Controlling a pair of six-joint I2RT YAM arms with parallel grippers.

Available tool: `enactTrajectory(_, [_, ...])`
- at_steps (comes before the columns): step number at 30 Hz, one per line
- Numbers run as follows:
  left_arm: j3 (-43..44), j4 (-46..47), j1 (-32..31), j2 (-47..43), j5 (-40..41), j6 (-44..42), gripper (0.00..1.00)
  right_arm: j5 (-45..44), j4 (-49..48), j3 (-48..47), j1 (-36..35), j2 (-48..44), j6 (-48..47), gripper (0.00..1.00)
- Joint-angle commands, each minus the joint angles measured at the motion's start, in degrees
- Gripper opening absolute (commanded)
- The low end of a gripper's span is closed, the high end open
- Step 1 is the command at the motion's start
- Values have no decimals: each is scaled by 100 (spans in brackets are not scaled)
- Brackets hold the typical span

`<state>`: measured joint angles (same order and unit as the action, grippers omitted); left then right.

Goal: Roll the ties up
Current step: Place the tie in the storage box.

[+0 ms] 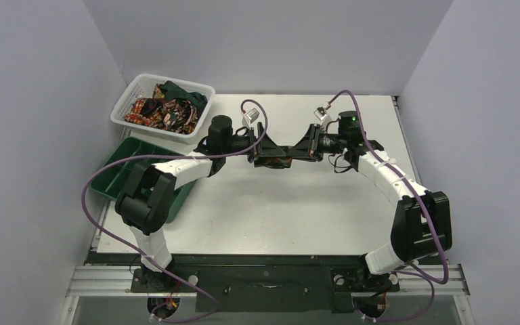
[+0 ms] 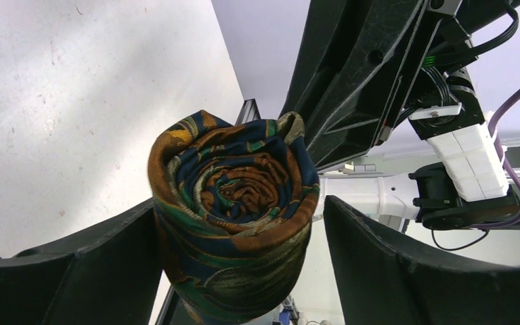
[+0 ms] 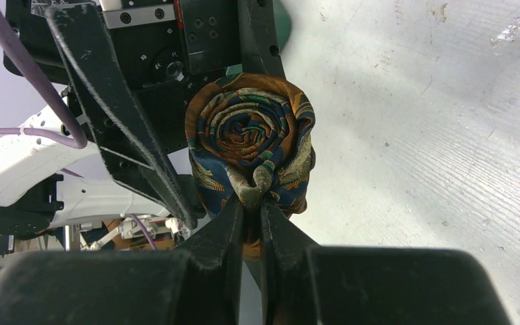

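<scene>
Here's the rolled tie [image 3: 250, 145], a tight coil of orange, blue and green, sitting between the two arms over the far middle of the worktop [image 1: 298, 210]. The right end effector [image 3: 252, 217] is clenched on the coil's outer flap, while the left end effector [image 2: 240, 206] is released, its fingers [image 2: 108, 264] straddling the coil. More ties [image 1: 166, 112] lie heaped in the white basket [image 1: 123, 114], far left.

At the middle of the table [image 1: 277, 210], a rolled tie [image 1: 271, 161] between left gripper [image 1: 256, 150] and right gripper [image 1: 305, 150]; basket [image 1: 125, 108] holding ties [image 1: 166, 112] at ten o'clock, tray [image 1: 108, 177] at nine.
</scene>
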<state>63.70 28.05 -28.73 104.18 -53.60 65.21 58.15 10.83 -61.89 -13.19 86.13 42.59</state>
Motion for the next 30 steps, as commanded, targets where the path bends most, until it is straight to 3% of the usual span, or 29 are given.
enactTrajectory(1, [225,336,-18,26,33,32,72,106,-145,-122,-54,-230,-91,0])
enactTrajectory(4, [238,536,-46,66,-11,115,59,108,-153,-136,-65,-201,-89,0])
enactTrajectory(7, [246,583,-62,88,-20,132,53,122,-156,-166,-85,-176,-93,0])
enactTrajectory(14, [91,725,37,39,79,207,17,122,79,-257,-71,-114,-287,0])
enactTrajectory(16, [69,645,69,22,118,137,7,88,192,-296,-55,-98,-364,4])
enactTrajectory(18, [52,468,102,-12,159,19,0,30,264,-317,-33,-97,-416,13])
enactTrajectory(22, [-9,-68,272,-146,190,-426,0,-70,546,-441,55,-116,-652,37])
enactTrajectory(24, [-60,-574,446,-294,171,-787,0,-141,815,-576,125,-145,-868,46])
enactTrajectory(27, [-47,-1958,772,-579,200,-1575,0,-267,1108,-760,246,-178,-1166,70])
enactTrajectory(30, [112,-3254,1242,-996,313,-2843,0,-405,1577,-1006,356,-183,-1674,73])
